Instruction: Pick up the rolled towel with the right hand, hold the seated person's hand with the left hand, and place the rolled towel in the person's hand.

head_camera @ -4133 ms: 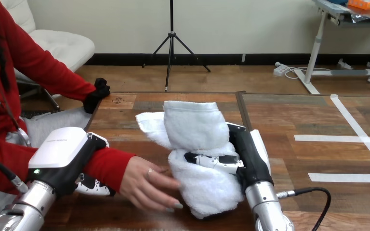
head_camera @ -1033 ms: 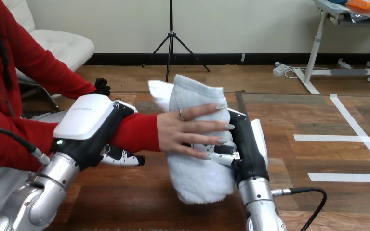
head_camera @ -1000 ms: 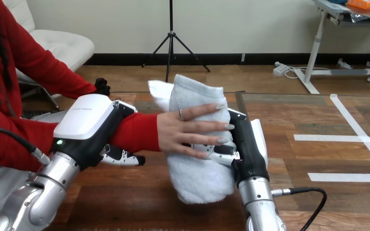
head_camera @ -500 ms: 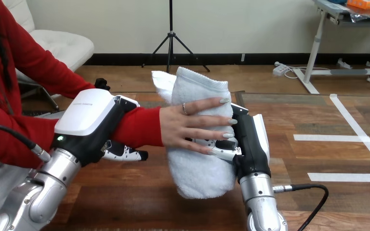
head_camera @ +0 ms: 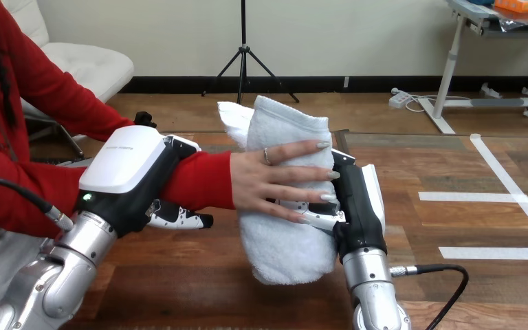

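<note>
The robot's left hand point(head_camera: 127, 175) is reaching in from the lower left and clasping the person's forearm point(head_camera: 199, 180) in its red sleeve, with its white back shell on the near side and its fingers point(head_camera: 179, 218) curling out beneath the sleeve. Just to the right, the person's hand point(head_camera: 261, 180) is lying flat across the middle of the rolled towel point(head_camera: 282, 240), its straight fingers pointing right and their tips reaching the robot's right hand point(head_camera: 354, 206). The towel is standing upright over the middle of the wooden worktop point(head_camera: 454, 227): white, thick and fluffy, loosely rolled, with a loose flap sticking out at its upper left. Whether its lower end is touching the worktop I cannot tell. The right hand is gripping the towel from the right side, its fingers point(head_camera: 313, 220) wrapping round the front under the person's fingertips
</note>
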You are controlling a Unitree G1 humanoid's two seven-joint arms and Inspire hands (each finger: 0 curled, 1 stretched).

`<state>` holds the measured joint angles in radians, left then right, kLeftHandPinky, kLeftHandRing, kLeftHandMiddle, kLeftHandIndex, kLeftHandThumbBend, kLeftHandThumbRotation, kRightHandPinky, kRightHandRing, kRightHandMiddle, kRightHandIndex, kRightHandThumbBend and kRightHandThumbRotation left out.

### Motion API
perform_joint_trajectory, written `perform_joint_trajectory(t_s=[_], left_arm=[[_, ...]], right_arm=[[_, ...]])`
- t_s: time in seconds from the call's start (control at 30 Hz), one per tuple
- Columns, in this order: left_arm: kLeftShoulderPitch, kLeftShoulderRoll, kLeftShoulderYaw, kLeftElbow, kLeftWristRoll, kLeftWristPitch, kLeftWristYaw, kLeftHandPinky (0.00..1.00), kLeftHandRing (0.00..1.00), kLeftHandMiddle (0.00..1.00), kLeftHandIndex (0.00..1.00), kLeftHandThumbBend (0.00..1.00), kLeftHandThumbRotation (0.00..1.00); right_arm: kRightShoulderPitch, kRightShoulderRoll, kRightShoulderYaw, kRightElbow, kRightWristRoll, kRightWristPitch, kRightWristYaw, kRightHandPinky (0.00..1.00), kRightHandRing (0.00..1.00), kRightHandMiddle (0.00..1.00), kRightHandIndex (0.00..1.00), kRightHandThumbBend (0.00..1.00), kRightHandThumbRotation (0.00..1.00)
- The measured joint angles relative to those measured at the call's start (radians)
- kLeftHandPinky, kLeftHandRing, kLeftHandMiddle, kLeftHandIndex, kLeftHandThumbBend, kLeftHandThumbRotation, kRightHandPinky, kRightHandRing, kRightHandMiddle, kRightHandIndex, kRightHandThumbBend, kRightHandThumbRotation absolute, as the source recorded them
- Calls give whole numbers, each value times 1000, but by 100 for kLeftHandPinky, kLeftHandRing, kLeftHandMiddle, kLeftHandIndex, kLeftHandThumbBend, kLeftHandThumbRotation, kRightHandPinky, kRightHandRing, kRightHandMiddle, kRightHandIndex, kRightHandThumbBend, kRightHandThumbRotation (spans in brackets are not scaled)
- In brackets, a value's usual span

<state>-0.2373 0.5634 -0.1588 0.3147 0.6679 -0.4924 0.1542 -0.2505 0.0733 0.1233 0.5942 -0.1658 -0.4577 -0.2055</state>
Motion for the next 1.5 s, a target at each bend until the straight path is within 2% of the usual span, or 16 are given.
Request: perform_joint_trajectory(t_s=[0.2, 0.4, 0.67, 0.93, 1.23, 1.5], left_arm=[[0, -3, 2, 0, 0, -6, 5, 31, 34, 38, 39, 83, 0], [0, -7, 4, 0, -1, -15, 12, 35, 37, 42, 42, 84, 0], [0, -14, 13, -1, -5, -26, 14, 42, 45, 50, 53, 88, 7], [0, -22, 19, -11, -12, -28, 14, 48, 52, 59, 64, 94, 15], [0, -24, 21, -48, -15, -15, 3, 52, 59, 67, 73, 99, 18], [0, -28, 22, -89, -29, 5, -14, 56, 65, 74, 79, 100, 20]], right_arm=[[1, 0, 0, 0, 6, 0, 4, 30, 36, 45, 45, 78, 0], [1, -1, 0, 0, 10, -1, 9, 39, 45, 52, 52, 81, 0], [1, -2, 0, 0, 19, 1, 34, 57, 66, 70, 73, 90, 1], [2, -3, 0, 0, 21, 20, 73, 73, 82, 84, 89, 97, 11], [2, -3, 4, 0, 17, 29, 108, 82, 93, 93, 98, 100, 19], [2, -4, 17, 0, 17, 29, 133, 90, 98, 98, 100, 100, 23]])
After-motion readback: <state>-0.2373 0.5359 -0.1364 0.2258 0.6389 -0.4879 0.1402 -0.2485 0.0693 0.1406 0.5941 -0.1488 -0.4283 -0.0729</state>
